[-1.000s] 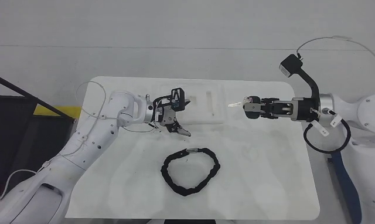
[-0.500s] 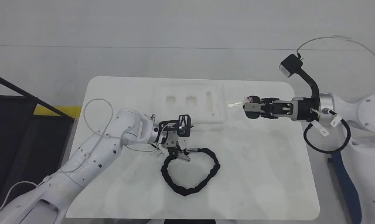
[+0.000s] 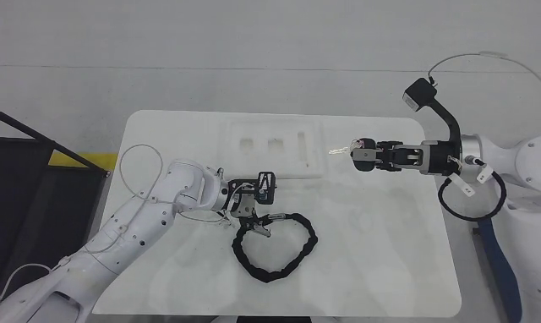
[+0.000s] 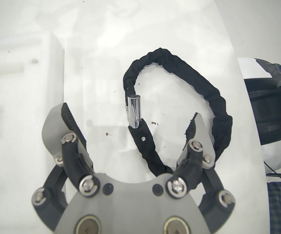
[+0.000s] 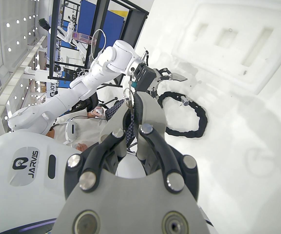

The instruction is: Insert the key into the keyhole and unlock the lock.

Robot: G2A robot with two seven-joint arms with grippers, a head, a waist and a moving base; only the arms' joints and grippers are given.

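Down from the foam tray (image 3: 232, 154) comes the left gripper (image 3: 256, 224), and now it sits right at the chain lock (image 3: 306, 237). The right gripper (image 3: 356, 149) does not move at all.

In the top view, the chain lock lies in a ring on the tabletop (image 3: 380, 255), between the foam tray and the near edge. The right gripper hangs well apart from it, by a corner of the foam tray, and holds the key (image 3: 341, 150). The key sticks out in line with the arm, and its tip points across toward the left arm's side. I think it waits there until the lock is held still.

In the left wrist view, the fingers (image 4: 69, 122) are wide open, one on each side of the lock's metal end (image 4: 134, 110). They do not seem to touch it. The metal end is a short shiny tube that lies flat. Its long side points straight away from the gripper, and the far tip has a small hole, which I think is the keyhole. I think the fingers are set this way to grab the tube.

In the right wrist view, the right fingers are pressed close together, with the thin key and its wire ring pinched between them. Far off, the tube's shiny tip looks partly turned this way.
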